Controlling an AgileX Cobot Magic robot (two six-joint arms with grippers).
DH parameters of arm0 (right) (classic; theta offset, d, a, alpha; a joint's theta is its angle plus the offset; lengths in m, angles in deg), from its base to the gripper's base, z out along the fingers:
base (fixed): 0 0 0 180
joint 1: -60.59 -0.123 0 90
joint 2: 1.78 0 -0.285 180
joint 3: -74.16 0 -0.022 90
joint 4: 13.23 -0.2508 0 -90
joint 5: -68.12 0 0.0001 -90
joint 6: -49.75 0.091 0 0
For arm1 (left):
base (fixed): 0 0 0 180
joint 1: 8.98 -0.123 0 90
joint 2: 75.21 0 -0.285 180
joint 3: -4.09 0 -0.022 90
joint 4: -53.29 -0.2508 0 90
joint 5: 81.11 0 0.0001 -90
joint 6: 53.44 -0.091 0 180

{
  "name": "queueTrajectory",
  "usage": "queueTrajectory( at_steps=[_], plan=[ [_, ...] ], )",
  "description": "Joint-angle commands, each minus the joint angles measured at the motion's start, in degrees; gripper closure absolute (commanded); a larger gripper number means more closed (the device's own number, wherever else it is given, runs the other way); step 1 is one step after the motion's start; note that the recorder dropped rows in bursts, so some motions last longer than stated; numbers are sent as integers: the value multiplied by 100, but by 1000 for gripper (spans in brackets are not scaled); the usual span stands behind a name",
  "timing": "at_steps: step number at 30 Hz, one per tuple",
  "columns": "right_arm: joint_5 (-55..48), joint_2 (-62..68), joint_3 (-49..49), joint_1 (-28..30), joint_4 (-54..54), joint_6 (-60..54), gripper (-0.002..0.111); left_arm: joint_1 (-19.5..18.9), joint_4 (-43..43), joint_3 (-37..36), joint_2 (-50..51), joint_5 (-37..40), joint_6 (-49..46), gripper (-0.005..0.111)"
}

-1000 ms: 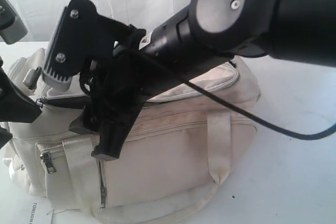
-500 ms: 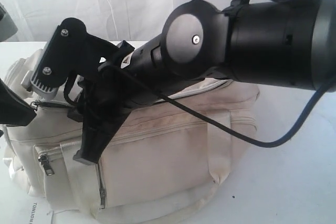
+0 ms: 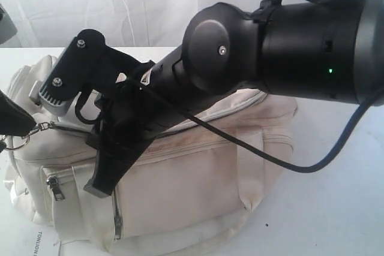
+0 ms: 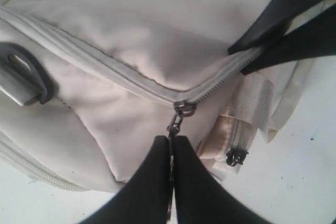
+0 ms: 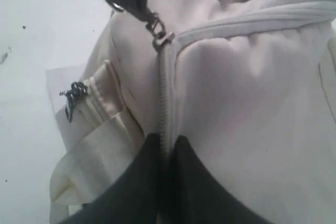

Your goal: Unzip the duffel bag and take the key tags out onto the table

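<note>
Duffel bag [image 3: 198, 184] sits on the white table [image 3: 336, 208], white curtain [image 3: 120, 4] behind it. Left gripper [image 4: 172, 139] clamps the zip pull [image 4: 176, 121] at the bag's end. Right gripper [image 5: 165, 142] fingers are pinched narrow on the bag's zipper seam.

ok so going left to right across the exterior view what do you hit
left gripper on main zip pull → pocket zip pull → right gripper → webbing handle of the duffel bag → bare table

The right arm [image 3: 240, 70] hides much of the duffel bag's [image 3: 198, 178] top. The left gripper [image 3: 31, 124], past its tip on the zip pull [image 4: 177, 119], is cut off at the left edge. Lettering on the near-left slip [image 3: 41, 243] is cropped and probably too small to read.
</note>
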Motion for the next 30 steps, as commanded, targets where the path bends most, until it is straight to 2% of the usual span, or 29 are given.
queueTrajectory(
  at_steps=[1,8,19,26,30],
  plan=[
    [-463,3,-33,-6,715,683,108,-8,-241,-31,38,-103,177,107],
    [-579,3,-144,-6,776,826,108,-8,-281,-31,330,-381,177,107],
    [-754,3,-414,-6,793,839,108,-8,-281,-31,427,-1773,427,107],
    [-754,3,-414,-6,768,839,108,-8,-584,-31,479,-2917,698,107],
    [-829,3,-414,-6,766,839,108,-61,-754,-31,772,-3027,769,107]
  ],
)
